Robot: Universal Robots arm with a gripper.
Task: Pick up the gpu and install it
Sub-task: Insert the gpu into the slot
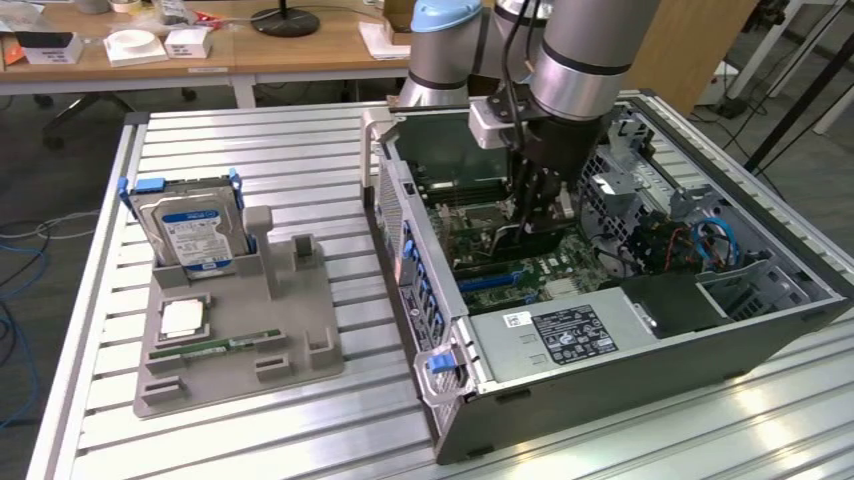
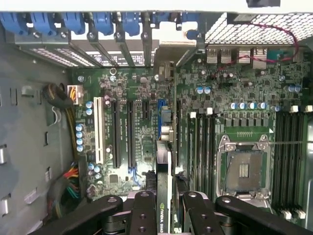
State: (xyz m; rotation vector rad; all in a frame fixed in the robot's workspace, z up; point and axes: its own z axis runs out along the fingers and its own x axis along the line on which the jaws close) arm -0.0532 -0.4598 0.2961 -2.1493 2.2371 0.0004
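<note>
You see the gripper (image 2: 164, 208) clamped on the gpu (image 2: 163, 196), holding the card on edge above the motherboard (image 2: 146, 122) inside the open computer case (image 1: 694, 345), so its connector edge faces the expansion slots (image 2: 123, 132).

The gripper (image 2: 164, 215) was black, its fingers (image 2: 143, 213) dotted with dark screw holes. The gpu (image 2: 163, 196) between them showed a green board edge and a black face with white lettering. The motherboard (image 2: 146, 127) was dark green, crossed by black slots, one white slot (image 2: 99, 129) and a blue slot (image 2: 161, 120). Blue clips (image 2: 73, 22) lined the silver rear brackets. The computer case (image 1: 627, 380) was black outside, grey inside, with a white-and-black label (image 1: 567, 335). The hard drive (image 1: 196, 230) was silver with a blue-and-white label, set in a blue frame. The holder tray (image 1: 240, 340) was plain grey; the desk (image 1: 294, 160) was ribbed silver aluminium.
</note>
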